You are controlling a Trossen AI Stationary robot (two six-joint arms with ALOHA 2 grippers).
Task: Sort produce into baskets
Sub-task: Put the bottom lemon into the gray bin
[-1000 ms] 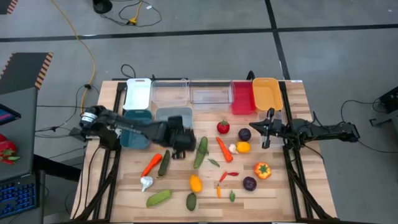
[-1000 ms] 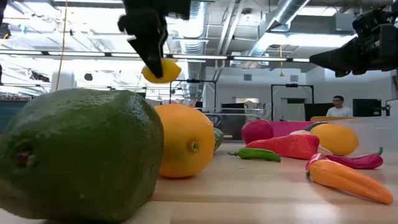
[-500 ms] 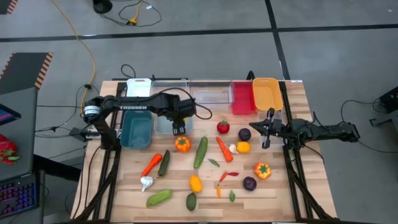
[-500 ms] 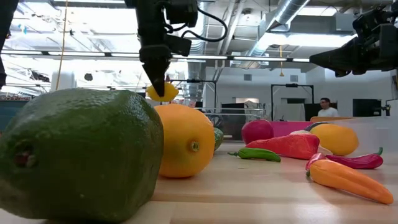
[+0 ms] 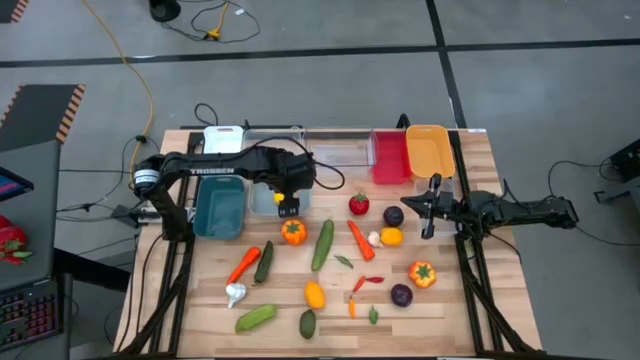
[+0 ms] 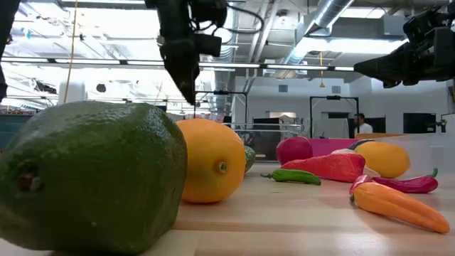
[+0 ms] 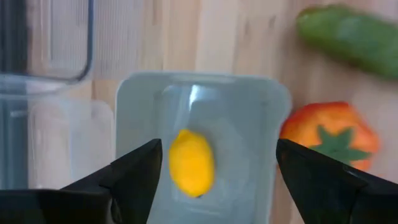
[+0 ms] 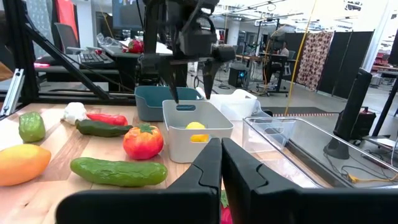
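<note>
Left tool (image 5: 284,205) open above the grey-blue basket (image 5: 268,198), a yellow lemon (image 7: 191,162) lying inside it.

The tool's fingers (image 7: 134,171) are spread wide and hold nothing. An orange pepper (image 5: 293,231) sits on the desk (image 5: 460,300) just beside that basket, a green cucumber (image 5: 323,244) near it. The right tool (image 5: 431,208), fingers closed on nothing, hovers near the purple ball (image 5: 394,215) at the desk's right side.

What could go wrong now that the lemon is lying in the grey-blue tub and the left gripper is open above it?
The left gripper hangs open right over the grey-blue tub holding the lemon. If it swings away low, a finger might clip the rim and shove the light tub. An orange pepper sits just beside the tub, so a nudge could send it rolling. The right gripper waits shut near the purple ball.
</note>
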